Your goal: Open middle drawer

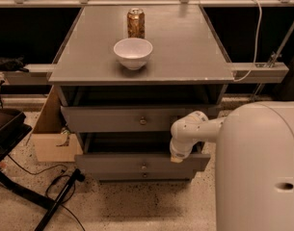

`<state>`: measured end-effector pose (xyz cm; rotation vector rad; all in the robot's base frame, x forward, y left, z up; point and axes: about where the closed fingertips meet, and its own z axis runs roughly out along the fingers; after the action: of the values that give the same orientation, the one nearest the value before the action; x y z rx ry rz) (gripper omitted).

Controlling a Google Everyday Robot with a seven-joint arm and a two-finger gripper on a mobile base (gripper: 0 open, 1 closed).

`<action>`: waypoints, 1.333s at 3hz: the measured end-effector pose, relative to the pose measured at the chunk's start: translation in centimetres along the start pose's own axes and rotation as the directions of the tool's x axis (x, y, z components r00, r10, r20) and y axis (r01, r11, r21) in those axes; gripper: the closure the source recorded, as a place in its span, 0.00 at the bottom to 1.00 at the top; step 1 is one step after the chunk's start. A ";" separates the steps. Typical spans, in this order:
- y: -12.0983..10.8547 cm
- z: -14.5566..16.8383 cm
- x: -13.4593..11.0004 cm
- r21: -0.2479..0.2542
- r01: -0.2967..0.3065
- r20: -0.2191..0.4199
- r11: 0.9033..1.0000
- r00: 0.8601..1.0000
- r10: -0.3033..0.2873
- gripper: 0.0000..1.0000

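Note:
The middle drawer [113, 161] is a shallow grey front with a small round metal knob [144, 166]. It stands out a little from the cabinet, with a dark gap above it. The taller top drawer [103, 119] is above it and the lowest drawer [144, 175] just below. My white arm [194, 129] reaches in from the right and bends down. My gripper [177, 157] is at the top edge of the middle drawer's front, to the right of the knob. Its tip is visible below the wrist.
A white bowl [133, 52] and a soda can [136, 23] stand on the cabinet top [185, 47]. A cardboard box [52, 138] sits at the left of the cabinet. Black cables and a stand [60, 196] lie on the floor. My white body [260, 172] fills the lower right.

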<state>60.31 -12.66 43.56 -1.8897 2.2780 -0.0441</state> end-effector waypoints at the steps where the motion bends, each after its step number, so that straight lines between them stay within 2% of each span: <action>1: 1.2 -0.3 0.6 -0.043 0.000 -0.004 0.999 1.000 0.000 1.00; 2: 1.2 -0.4 0.6 -0.045 0.000 -0.004 0.999 1.000 0.000 1.00; 4: 3.4 -1.3 1.7 -0.122 0.005 0.000 0.992 1.000 -0.005 1.00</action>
<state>56.46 -13.80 44.20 -1.9538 2.3260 0.0966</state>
